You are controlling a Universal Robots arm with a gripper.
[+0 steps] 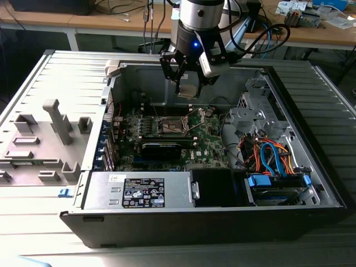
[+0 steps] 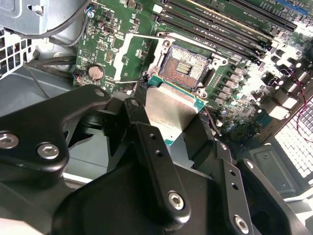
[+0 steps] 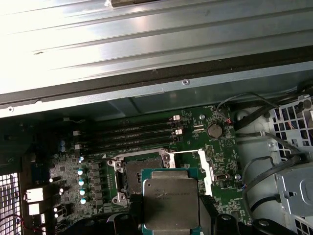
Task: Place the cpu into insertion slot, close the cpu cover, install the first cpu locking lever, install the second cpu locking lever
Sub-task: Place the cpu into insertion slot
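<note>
Fingers [image 2: 146,147] of black metal sit closest to us in the second wrist view. We see the gripper [image 2: 171,122] clamped on the cpu [image 2: 172,108], one finger on each of two opposite edges. The chip lies flat between them, its pale silvery face up and a thin green rim showing round it. In the exterior view the gripper [image 1: 188,89] hangs inside the open computer case [image 1: 311,111], holding the chip in the air, clear of the board.

Below it we find the insertion slot [image 2: 183,68] uncovered, its dark centre and silver rim bare. The cpu is above it and a little to one side, not touching. Beside the slot the cpu cover [image 2: 123,58] is swung back off it, and green board shows through its window. Around both spreads the green circuit board [image 1: 208,139], with a round coin cell [image 2: 96,72] near the cover and long black memory slots [image 2: 220,24] on the slot's other side.

Farther from the gripper, a grey power supply [image 1: 139,189] lies along the case wall nearest the exterior camera. Orange and blue cables [image 1: 270,156] bunch at the exterior view's right. Beyond the case stands a wooden workbench [image 1: 83,25].
</note>
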